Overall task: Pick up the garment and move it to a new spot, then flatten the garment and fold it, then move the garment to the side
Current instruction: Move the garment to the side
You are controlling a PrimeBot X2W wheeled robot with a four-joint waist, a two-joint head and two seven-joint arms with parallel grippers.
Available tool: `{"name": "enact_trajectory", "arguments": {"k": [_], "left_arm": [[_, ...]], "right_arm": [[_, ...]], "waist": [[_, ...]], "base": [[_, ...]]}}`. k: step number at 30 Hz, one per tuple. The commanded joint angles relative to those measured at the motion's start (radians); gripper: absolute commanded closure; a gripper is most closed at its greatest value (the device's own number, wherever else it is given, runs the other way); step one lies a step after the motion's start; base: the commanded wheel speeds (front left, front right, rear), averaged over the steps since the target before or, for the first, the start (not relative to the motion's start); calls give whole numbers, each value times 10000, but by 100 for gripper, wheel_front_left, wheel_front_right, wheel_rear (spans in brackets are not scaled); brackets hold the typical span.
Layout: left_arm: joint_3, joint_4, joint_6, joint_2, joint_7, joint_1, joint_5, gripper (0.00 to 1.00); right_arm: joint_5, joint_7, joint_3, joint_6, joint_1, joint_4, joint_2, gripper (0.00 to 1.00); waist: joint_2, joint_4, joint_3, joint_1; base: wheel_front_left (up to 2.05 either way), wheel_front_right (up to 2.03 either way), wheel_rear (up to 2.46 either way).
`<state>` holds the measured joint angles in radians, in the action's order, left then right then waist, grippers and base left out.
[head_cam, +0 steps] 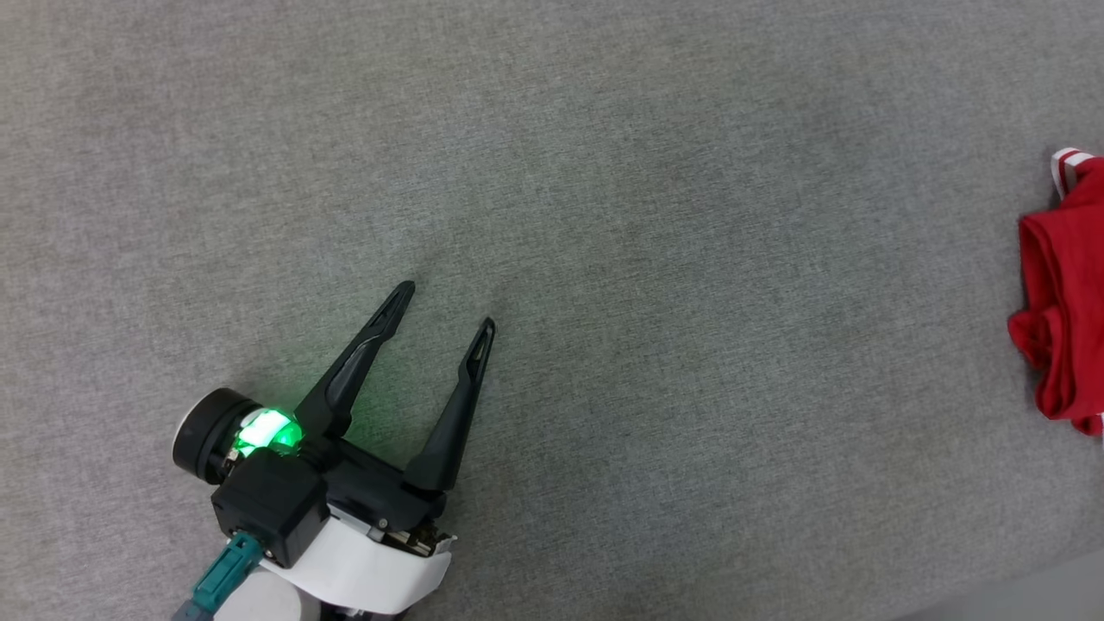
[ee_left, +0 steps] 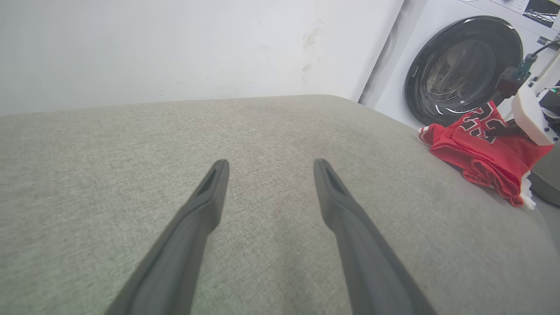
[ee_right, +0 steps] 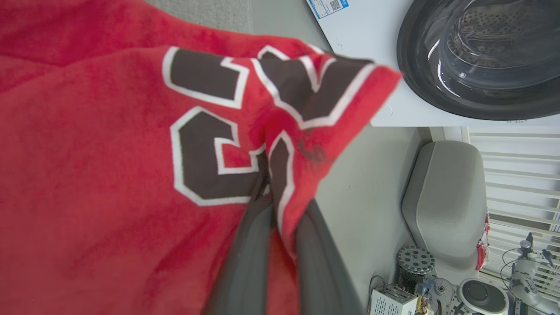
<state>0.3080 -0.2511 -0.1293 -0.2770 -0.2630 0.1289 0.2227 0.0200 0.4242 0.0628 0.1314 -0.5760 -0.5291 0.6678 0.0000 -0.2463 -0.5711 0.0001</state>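
The garment point(head_cam: 1063, 293), a red jersey with a striped white sleeve edge, lies bunched at the right edge of the grey surface in the head view. The left wrist view shows the garment point(ee_left: 481, 153) far right, with black white-outlined numbers on it. My left gripper point(head_cam: 448, 306) hovers open over bare fabric at the lower left, far from the jersey; in its own view the left gripper point(ee_left: 267, 168) holds nothing. My right gripper point(ee_right: 273, 175) is shut on a fold of the garment point(ee_right: 109, 175) at the numbers, lifting that fold.
The grey fabric surface point(head_cam: 647, 216) spreads wide between the left gripper and the jersey. A white washing machine with a dark round door point(ee_left: 463, 70) stands past its far right end. A grey seat and equipment point(ee_right: 442, 205) sit on the floor beyond.
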Motion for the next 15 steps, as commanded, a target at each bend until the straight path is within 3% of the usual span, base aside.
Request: {"name": "enact_trajectory", "arguments": {"k": [1,3,4,5,15], "left_arm": [[-28,-21,-16,-42,-21,-15,-49,0],[-40,4,-16,-13,-21,-29,-49,0],[-43,30,-16,18,-21,-25,-43,0],[-54,63,-16,60,-21,-15,-26,0],[-385,737,-16,805,-21,-251,317,0]], "right_arm": [[106,-82,84,-14,-174,-136,-84,100],[265,-203,225,-14,-266,-261,-158,100],[381,-292,302,-14,-297,-272,-190,59],[462,-307,382,-14,-297,-306,-251,0],[462,-702,355,-13,-5,841,-449,0]], "waist": [[0,32,-4,-1],[0,66,20,-1],[0,85,52,-1],[0,107,109,-1],[0,426,1790,-1]], "base": [[0,0,0],[0,0,0],[0,0,0],[0,0,0],[0,0,0]]}}
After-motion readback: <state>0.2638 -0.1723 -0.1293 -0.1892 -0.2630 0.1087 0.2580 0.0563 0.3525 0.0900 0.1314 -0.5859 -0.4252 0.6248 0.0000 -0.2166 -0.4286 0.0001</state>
